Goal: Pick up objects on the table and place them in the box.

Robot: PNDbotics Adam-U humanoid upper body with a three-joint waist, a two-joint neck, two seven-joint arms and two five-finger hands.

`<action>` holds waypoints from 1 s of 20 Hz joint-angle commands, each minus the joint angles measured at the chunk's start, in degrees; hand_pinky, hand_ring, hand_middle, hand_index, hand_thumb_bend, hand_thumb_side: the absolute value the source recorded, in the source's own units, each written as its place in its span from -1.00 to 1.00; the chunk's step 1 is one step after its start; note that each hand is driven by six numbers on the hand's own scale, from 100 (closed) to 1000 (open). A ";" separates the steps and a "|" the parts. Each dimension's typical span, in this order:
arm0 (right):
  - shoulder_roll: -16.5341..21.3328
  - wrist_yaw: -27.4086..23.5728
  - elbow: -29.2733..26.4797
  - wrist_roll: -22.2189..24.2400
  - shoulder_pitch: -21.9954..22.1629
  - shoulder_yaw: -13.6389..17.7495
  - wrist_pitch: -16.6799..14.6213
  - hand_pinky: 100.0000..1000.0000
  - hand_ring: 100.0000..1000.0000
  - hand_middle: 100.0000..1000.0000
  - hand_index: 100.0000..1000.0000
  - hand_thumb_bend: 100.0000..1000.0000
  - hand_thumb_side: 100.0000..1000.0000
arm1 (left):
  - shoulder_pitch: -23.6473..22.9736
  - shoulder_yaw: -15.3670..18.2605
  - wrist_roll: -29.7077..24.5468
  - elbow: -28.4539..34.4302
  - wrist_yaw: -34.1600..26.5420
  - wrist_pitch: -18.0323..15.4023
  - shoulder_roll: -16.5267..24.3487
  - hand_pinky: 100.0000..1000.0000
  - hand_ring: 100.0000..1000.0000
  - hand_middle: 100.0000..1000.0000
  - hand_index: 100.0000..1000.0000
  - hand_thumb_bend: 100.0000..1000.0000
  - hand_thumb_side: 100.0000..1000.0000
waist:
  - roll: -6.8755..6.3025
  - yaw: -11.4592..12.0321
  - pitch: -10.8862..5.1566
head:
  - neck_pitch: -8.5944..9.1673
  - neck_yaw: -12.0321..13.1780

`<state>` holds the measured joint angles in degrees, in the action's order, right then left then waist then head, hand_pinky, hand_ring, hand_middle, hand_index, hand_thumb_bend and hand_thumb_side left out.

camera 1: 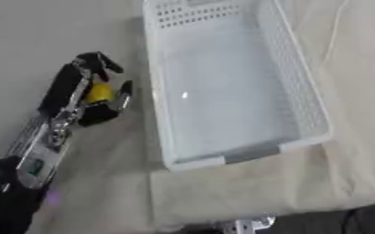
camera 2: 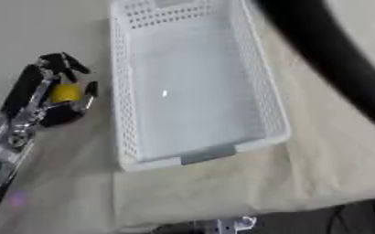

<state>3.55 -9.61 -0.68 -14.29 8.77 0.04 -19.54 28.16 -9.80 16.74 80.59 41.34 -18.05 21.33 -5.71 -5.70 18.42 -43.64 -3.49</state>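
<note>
Clutching a small yellow object (camera 1: pixel 99 92) in its curled fingers just left of the white box (camera 1: pixel 307 98), the left hand (camera 1: pixel 83 96) has the pick done but the drop still ahead, since the box looks bare inside.

The place looked like a robot test bench in a lab rather than a home. A plain table was draped in a beige cloth (camera 1: pixel 247 187), and right of the left hand's fingers (camera 1: pixel 125 93) sat a white perforated plastic basket (camera 1: pixel 307 107).
</note>
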 commanded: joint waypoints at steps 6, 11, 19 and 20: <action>0.05 -0.41 0.68 0.08 0.96 0.01 -0.86 0.01 0.26 0.39 0.39 -1.00 0.81 | 0.44 1.82 -1.44 -0.61 2.15 -1.17 0.65 -0.85 -0.12 0.05 0.26 -0.60 -0.62 | 0.26 0.15 -0.75 | -0.47 0.59; 0.16 -0.43 0.68 0.03 0.82 -0.01 -1.06 0.01 0.26 0.39 0.39 -1.00 0.81 | -0.10 1.54 -4.04 -0.95 4.92 -0.30 2.41 -0.79 -0.09 0.08 0.29 -0.32 -0.59 | 0.04 0.12 -0.65 | -0.48 0.54; 0.41 -0.45 0.68 -0.11 0.68 0.00 -1.38 0.01 0.26 0.39 0.39 -1.00 0.81 | -0.30 0.39 -5.40 -1.03 6.90 -0.19 6.13 -0.71 -0.06 0.11 0.30 -0.62 -0.30 | -0.44 0.08 -0.61 | -0.48 0.33; 0.42 -0.45 0.68 -0.13 0.67 0.00 -1.41 0.01 0.26 0.39 0.39 -1.00 0.80 | -0.31 0.41 -5.23 -0.97 6.99 0.01 6.35 -0.71 -0.06 0.11 0.30 -0.68 -0.26 | -0.47 0.07 -0.60 | -0.48 0.32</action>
<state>3.61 -9.88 -0.68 -14.33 8.79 0.04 -20.80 27.67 -9.59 11.58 79.24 47.82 -18.23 25.55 -6.30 -5.68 18.42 -44.15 -3.47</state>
